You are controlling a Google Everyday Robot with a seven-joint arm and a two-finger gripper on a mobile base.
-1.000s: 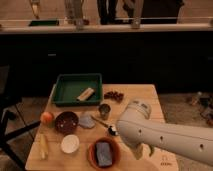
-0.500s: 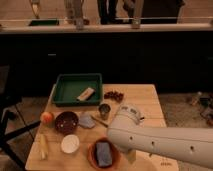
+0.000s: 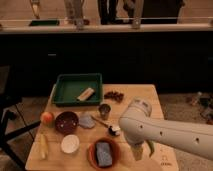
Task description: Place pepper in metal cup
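The metal cup (image 3: 104,110) stands upright near the middle of the wooden table (image 3: 140,92), just in front of the green tray. A slim dark thing that looks like a wooden utensil's handle lies on the table just in front of the cup, running toward a small black and white object (image 3: 114,130). My white arm (image 3: 170,132) reaches in from the right over the table's front right part. My gripper (image 3: 142,150) hangs down under the arm near the front edge, to the right of and nearer than the utensil handle and cup.
A green tray (image 3: 62,95) with a tan block stands at the back left. A maroon bowl (image 3: 66,121), a white bowl (image 3: 70,144), a peach (image 3: 47,118), a corn cob (image 3: 43,146), a grey lump (image 3: 86,121), and a brown bowl (image 3: 92,150) holding a blue-grey sponge fill the left and front. Dark brown pieces (image 3: 114,95) lie behind the cup.
My arm has moved only slightly, and its rounded end now sits a little further right, away from the cup. The objects on the table have not moved.
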